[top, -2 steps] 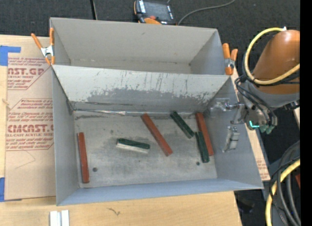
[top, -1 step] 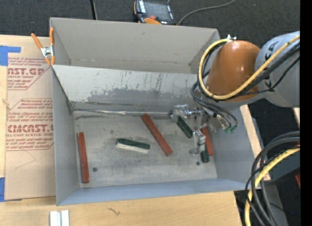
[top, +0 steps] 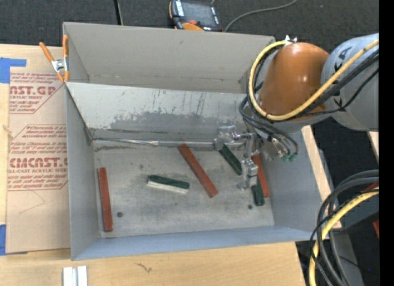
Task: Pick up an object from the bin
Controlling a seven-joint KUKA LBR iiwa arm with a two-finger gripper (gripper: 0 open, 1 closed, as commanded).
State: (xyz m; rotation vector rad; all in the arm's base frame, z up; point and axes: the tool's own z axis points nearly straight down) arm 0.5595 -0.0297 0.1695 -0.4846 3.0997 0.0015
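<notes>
My gripper hangs low over the right part of the bin floor, open, with one fingertip near the back wall and the other toward the front. A short dark green stick lies slanted on the floor between the fingertips; whether they touch it I cannot tell. Just right of the front fingertip lies a red stick with a small dark green piece at its near end. A longer red-brown stick lies diagonally to the left of the gripper.
A green bar with a pale edge lies mid-floor. Another red-brown stick runs along the left wall. The arm with its orange cover and cables overhangs the bin's right rim. The back and right walls stand close to the gripper.
</notes>
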